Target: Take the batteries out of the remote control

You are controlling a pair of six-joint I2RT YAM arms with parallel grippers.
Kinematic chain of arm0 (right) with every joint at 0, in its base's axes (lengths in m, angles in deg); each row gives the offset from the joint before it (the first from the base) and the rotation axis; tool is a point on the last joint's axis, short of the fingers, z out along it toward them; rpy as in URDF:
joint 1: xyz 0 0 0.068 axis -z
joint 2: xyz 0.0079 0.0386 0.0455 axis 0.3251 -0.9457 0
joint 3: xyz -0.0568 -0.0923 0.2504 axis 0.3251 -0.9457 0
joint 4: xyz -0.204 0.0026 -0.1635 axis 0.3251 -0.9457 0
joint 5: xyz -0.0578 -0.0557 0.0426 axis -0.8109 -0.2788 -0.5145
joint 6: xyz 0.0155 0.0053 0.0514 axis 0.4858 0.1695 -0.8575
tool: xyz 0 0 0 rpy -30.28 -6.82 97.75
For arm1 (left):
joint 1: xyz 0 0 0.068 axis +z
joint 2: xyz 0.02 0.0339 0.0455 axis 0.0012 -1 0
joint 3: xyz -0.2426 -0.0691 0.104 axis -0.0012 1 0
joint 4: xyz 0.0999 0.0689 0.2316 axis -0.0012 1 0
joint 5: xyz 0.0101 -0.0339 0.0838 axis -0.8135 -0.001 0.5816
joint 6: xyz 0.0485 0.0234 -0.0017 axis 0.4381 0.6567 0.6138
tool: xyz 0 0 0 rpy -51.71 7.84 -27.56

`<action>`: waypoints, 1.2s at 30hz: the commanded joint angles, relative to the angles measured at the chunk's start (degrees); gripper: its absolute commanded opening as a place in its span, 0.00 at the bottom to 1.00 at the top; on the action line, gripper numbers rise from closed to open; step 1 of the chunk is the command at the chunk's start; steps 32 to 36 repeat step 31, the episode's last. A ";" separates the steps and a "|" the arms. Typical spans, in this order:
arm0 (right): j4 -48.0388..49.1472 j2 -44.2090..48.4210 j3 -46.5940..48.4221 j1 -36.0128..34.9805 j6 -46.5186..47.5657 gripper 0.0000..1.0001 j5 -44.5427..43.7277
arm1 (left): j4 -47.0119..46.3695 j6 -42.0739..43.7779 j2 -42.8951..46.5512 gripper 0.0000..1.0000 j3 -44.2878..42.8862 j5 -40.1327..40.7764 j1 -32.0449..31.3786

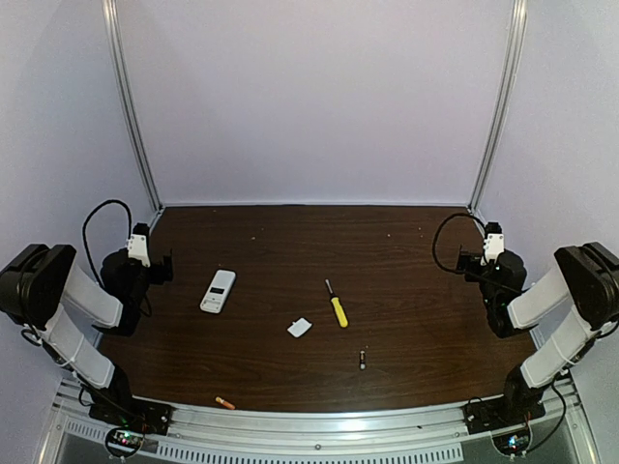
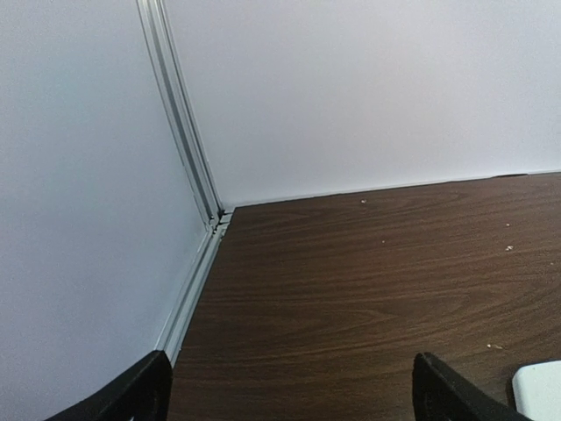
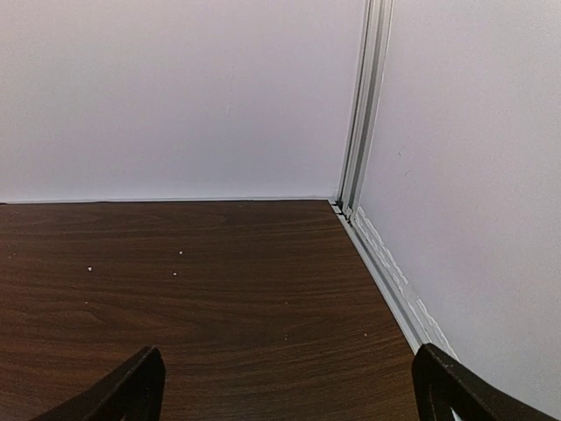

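The white remote control (image 1: 219,290) lies flat on the dark wooden table, left of centre, and its corner (image 2: 539,390) shows at the lower right of the left wrist view. A dark battery (image 1: 363,360) rests near the table's middle front. An orange-red battery (image 1: 224,403) lies at the front edge on the left. My left gripper (image 1: 164,266) is open beside the left wall, left of the remote, with nothing between its fingers (image 2: 131,396). My right gripper (image 1: 464,263) is open by the right wall, its fingers (image 3: 456,390) wide apart over bare wood.
A yellow-handled screwdriver (image 1: 336,304) lies near the table's centre. A small white square cover piece (image 1: 300,328) sits just left of it. White walls with aluminium corner posts (image 2: 188,149) (image 3: 364,114) close in the table on three sides.
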 commanded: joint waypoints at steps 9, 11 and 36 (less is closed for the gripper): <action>0.16 -0.49 0.85 0.33 -0.64 1.00 0.49 | -1.37 -0.52 -0.09 0.97 -0.55 -0.71 0.42; 0.21 -0.47 0.84 0.33 -0.64 1.00 0.44 | -1.33 -0.50 -0.09 0.97 -0.57 -0.71 0.42; -0.44 -0.44 1.07 0.51 -0.99 1.00 1.20 | -1.37 -0.50 -0.05 0.97 -0.57 -0.66 0.42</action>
